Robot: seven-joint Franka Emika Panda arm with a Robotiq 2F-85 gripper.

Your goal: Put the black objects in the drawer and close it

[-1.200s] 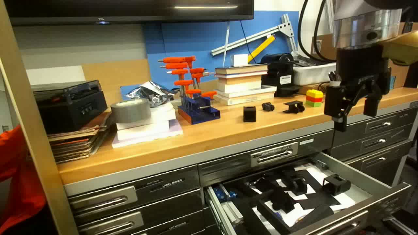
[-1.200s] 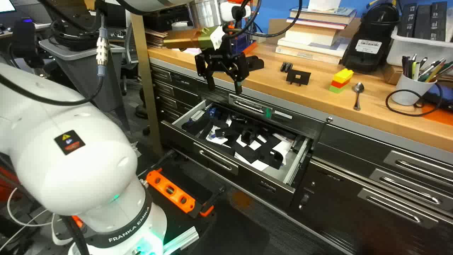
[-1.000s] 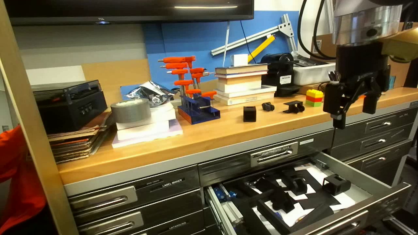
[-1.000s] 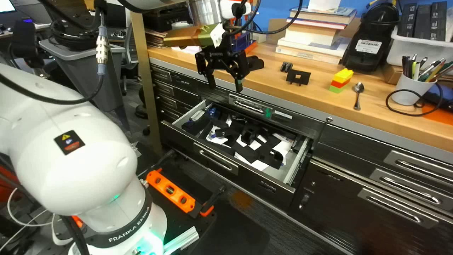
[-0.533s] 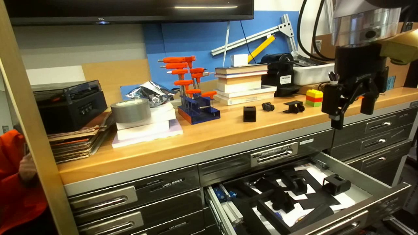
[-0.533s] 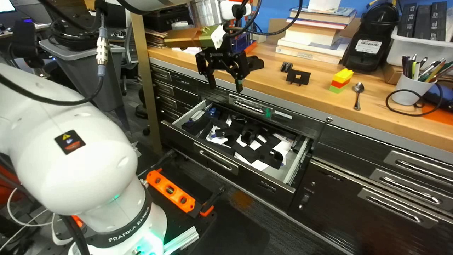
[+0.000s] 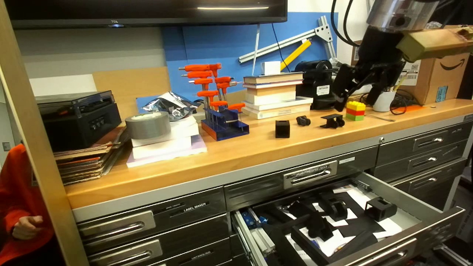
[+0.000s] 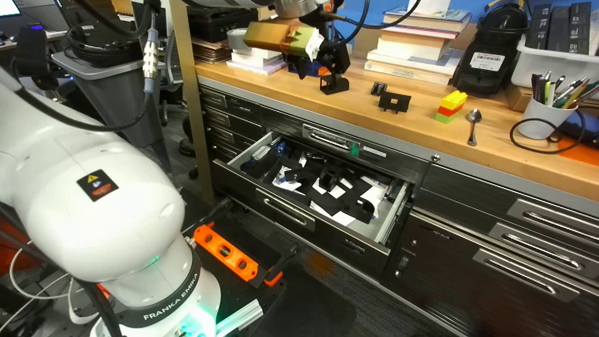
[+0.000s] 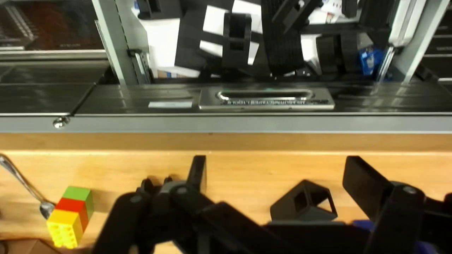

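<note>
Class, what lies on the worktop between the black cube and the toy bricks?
Two things: a smaller black piece nearer the black cube, and a larger black piece nearer the toy bricks. Both exterior views show this.

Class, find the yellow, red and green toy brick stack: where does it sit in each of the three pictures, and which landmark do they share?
In an exterior view: toy brick stack, right of centre, slightly above mid-height.
In an exterior view: toy brick stack, upper right, left of the spoon.
Wrist view: toy brick stack, lower left corner area.
Shared landmark: the open metal drawer, visible in all three.
</note>
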